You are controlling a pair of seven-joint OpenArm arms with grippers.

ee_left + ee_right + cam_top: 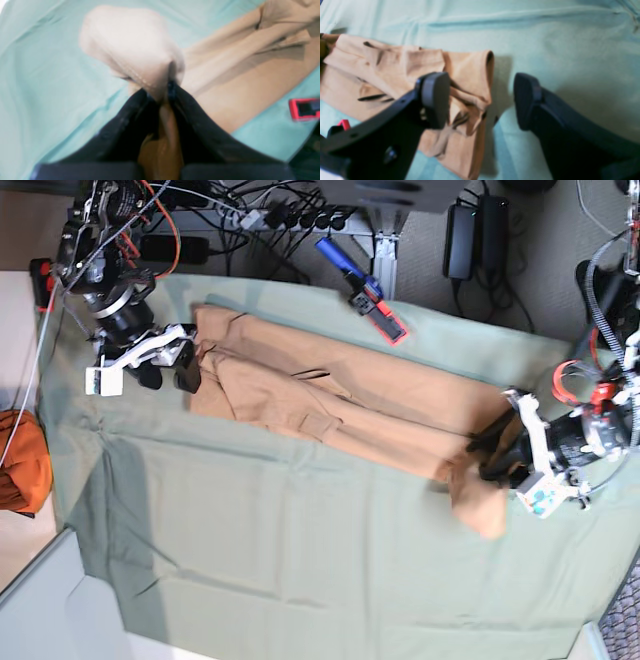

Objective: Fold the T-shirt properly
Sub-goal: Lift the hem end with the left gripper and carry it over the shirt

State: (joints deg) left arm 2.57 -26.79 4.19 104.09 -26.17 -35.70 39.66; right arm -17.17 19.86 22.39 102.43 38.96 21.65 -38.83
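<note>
The tan T-shirt [330,395] lies crumpled in a long band across the pale green sheet [300,560], from back left to right. My left gripper [490,455] is at the shirt's right end, shut on a bunch of its cloth; the left wrist view shows the fingers closed on the cloth [167,92], lifting a lump of it off the sheet, with the rest of the shirt [250,75] behind. My right gripper [170,365] is open and empty at the shirt's left end. In the right wrist view its fingers [435,100] straddle a folded edge of the shirt [395,65], well above it.
A red and blue tool [365,295] lies at the sheet's back edge, close to the shirt; it also shows in the left wrist view [303,108]. A brighter orange cloth bundle [22,460] sits off the sheet at far left. Cables and power bricks [470,230] lie behind.
</note>
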